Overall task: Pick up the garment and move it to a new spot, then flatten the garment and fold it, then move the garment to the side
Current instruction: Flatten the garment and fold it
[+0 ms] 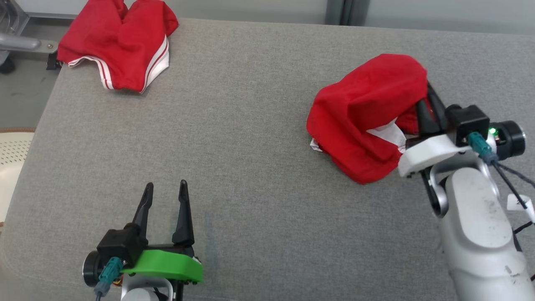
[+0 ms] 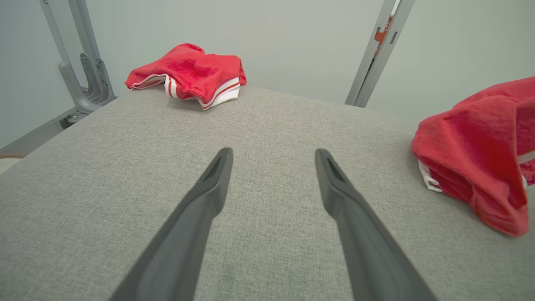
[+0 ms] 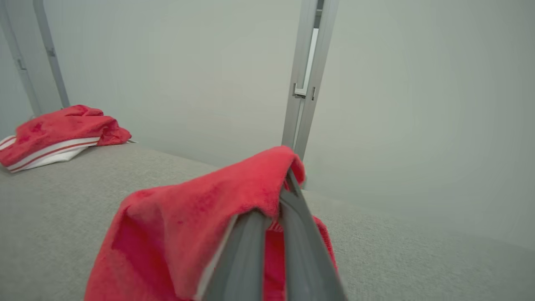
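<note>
Head view, starting at the counter's [image 1: 250, 125] near-left corner: the left hand [image 1: 166, 184] sits low over the grey cloth top, green bracket behind it, its two dark fingers spread apart with nothing between them; the left wrist view confirms it, both fingers wide and bare counter showing in the gap. Up at the counter's far-left corner lies a striped red cloth [image 1: 121, 46], bunched up, white bands along its hems, one edge hanging just past the counter's side. Across the counter's bare middle now, and over to its right side: there's the garment [image 1: 368, 113], red with a white lining peeking out underneath; its top is held up off the counter while its lower folds reach down onto the surface. The right hand [image 1: 426, 104] comes in from the counter's right edge, fingers pressed close together and pinching the garment's upper edge; in the right wrist view the red fabric drapes over both fingertips and falls away to the left, with a grey post [image 3: 307, 83] standing beyond the counter's far edge.
</note>
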